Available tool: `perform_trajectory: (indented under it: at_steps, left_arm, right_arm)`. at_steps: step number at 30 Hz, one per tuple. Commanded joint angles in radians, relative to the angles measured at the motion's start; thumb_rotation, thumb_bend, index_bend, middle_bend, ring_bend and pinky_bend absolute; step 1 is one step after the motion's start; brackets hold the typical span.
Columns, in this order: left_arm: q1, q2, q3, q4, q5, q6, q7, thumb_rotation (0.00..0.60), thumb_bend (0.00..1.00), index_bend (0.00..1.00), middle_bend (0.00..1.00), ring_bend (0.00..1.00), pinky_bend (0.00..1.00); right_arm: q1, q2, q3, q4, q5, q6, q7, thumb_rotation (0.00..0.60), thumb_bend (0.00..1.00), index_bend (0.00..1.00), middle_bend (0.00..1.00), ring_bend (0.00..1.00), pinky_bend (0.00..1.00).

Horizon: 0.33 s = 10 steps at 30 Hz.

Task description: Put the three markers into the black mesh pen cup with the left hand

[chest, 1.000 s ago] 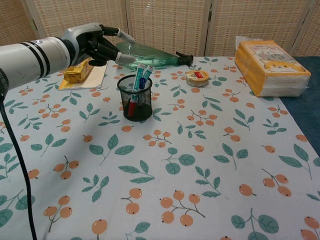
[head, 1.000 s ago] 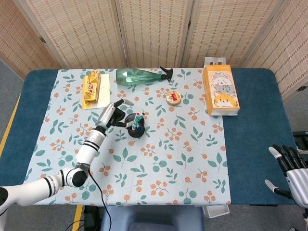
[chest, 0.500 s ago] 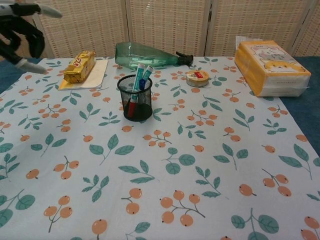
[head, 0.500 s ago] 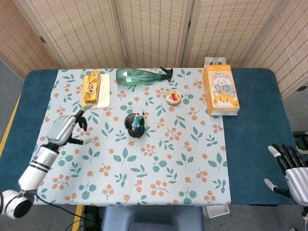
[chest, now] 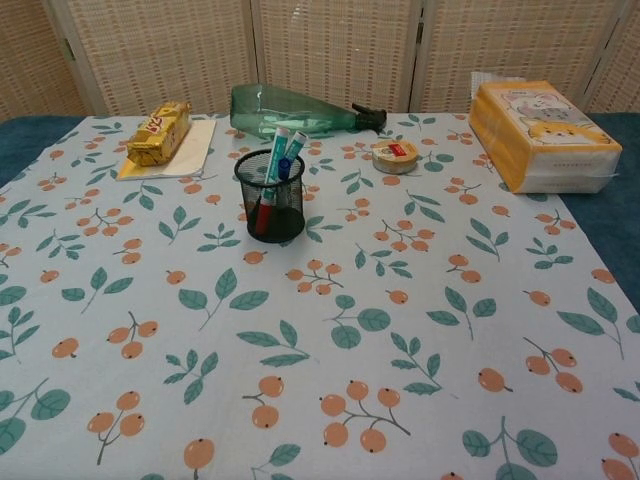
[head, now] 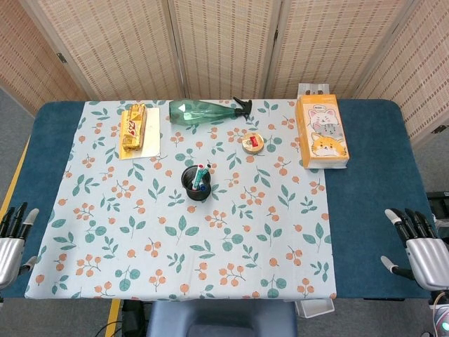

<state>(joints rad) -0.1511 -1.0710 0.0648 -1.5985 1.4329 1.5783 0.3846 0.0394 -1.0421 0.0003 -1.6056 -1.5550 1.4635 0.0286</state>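
Markers (chest: 277, 160) all in black mesh pen cup (chest: 270, 197), upright, mid-cloth.
Cup stands w/ green spray bottle (chest: 296, 109) lying behind it, snack bar (chest: 158, 132) to one side (on a pale napkin). Left hand (head: 10, 240) & right hand (head: 419, 245) both off the tablecloth (head: 231, 232) at the near edges, fingers spread, holding nothing.

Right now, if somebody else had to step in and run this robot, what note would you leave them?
Left hand: open, empty, off the table's left edge.
Right hand: open, empty, at the right edge.
Black mesh pen cup: upright mid-cloth, markers standing inside; I can make out red, blue and green ones. None lie loose on the cloth.
Done: the markers appear to be in.
Left: nothing obvious; just confirm the count of three.
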Motion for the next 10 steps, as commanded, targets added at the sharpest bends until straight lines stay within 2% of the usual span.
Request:
perform_trajectory:
  at_steps: [1,5,10]
  left_arm:
    - [0.063,-0.087,-0.013,0.131,0.011,0.079,-0.037,0.6,0.11,0.0,0.0,0.03,0.45]
    - [0.078,-0.129,-0.023,0.195,0.022,0.078,-0.152,0.6,0.11,0.0,0.0,0.03,0.45]
    - [0.079,-0.101,-0.025,0.154,0.022,0.033,-0.232,0.6,0.11,0.0,0.0,0.03,0.45]
  right_arm:
    - [0.009,-0.012,0.027,-0.002,0.06,-0.026,-0.027,0.6,0.2,0.05,0.08,0.03,0.0]
    - [0.008,-0.023,0.042,-0.006,0.098,-0.029,-0.05,0.6,0.2,0.05,0.08,0.03,0.0]
    - [0.012,-0.038,0.051,-0.002,0.115,-0.033,-0.076,0.6,0.2,0.05,0.08,0.03,0.0]
